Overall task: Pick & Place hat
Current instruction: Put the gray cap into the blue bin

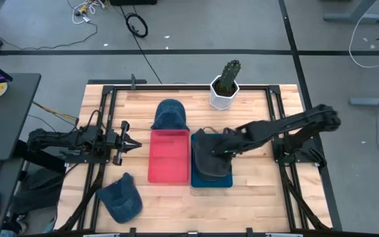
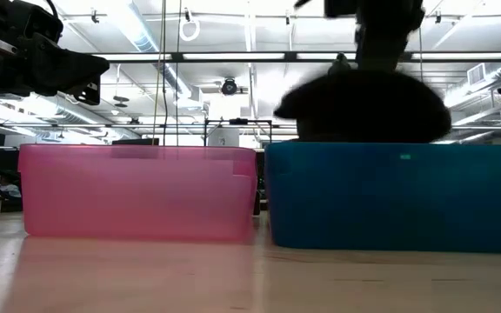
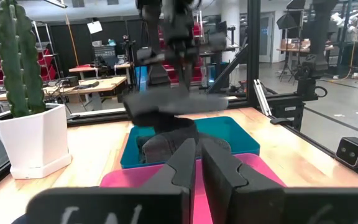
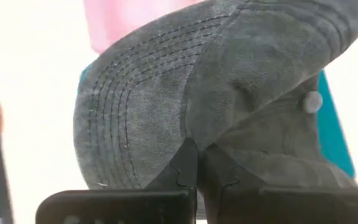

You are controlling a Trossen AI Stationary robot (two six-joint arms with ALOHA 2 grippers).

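Note:
A dark grey hat (image 1: pixel 209 160) sits over the blue bin (image 1: pixel 210 183), right of the pink bin (image 1: pixel 169 158). My right gripper (image 1: pixel 224 153) reaches in from the table's right and is shut on this hat. The low view shows the hat (image 2: pixel 364 104) bulging above the blue bin's rim (image 2: pixel 398 149). A blue hat (image 1: pixel 170 114) lies on the table beyond the pink bin. Another blue hat (image 1: pixel 121 197) lies near the table's near left corner. My left gripper (image 1: pixel 135 143) waits shut, left of the pink bin, touching nothing. My right gripper pinches the grey hat between its two fingers (image 4: pixel 188 163) at a fold in the crown (image 4: pixel 197 134), beside the stitched brim (image 4: pixel 123 124). It comes from above, slanting in from the table's right. The hat hangs below the fingers over the blue bin; whether its underside rests inside is hidden.
A cactus in a white pot (image 1: pixel 225 89) stands at the table's far edge, just beyond the blue bin. A black frame (image 1: pixel 110 105) runs along the table's sides. Bare wood lies in front of both bins and at the near right.

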